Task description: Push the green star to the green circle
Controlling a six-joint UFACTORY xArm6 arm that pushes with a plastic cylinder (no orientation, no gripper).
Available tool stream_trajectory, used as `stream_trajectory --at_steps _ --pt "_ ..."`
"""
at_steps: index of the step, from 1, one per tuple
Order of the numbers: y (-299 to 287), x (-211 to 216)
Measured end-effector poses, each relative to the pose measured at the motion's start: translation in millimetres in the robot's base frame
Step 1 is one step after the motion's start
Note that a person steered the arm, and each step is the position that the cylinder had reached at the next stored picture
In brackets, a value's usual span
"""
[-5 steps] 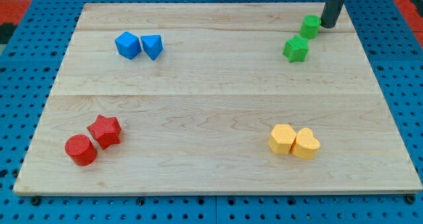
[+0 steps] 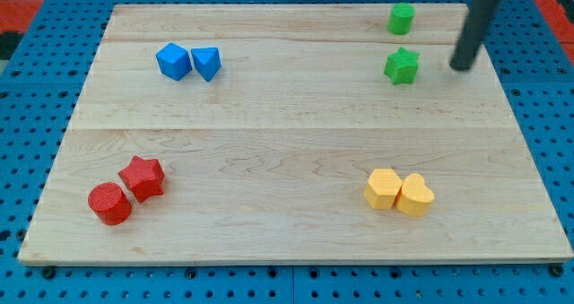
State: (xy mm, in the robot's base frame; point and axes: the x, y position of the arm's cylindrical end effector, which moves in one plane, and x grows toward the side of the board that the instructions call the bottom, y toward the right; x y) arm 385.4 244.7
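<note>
**Green star and green circle sitting apart near the top right corner, push not done yet**

So there are no fingers on this rig at all, nothing to be clenched or released, just a dark rod, and my tip [image 2: 462, 67] is sitting near the right edge of the pale wooden tabletop [image 2: 287, 134], off to the right of the small green star block [image 2: 402, 66] with a clear gap between them, not touching.

The green circle block [image 2: 401, 18] is lying right by the top edge, straight above the star in the view, and the two are sitting apart. I'm reading the task as basically still open: the star is needing a shove up toward the top edge, and I'd guess the tip is needing to get below the star first, since from the right side it would only be sending it sideways.

Everything else is lying well away.
</note>
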Motion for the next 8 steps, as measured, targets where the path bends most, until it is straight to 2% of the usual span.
stream_trajectory --at_steps 1,2,3,5,7,8 --pt "-15 52" --pt "-70 52" --pt "-97 33" --pt "-99 -1" --pt "-86 65" --pt "-91 21"
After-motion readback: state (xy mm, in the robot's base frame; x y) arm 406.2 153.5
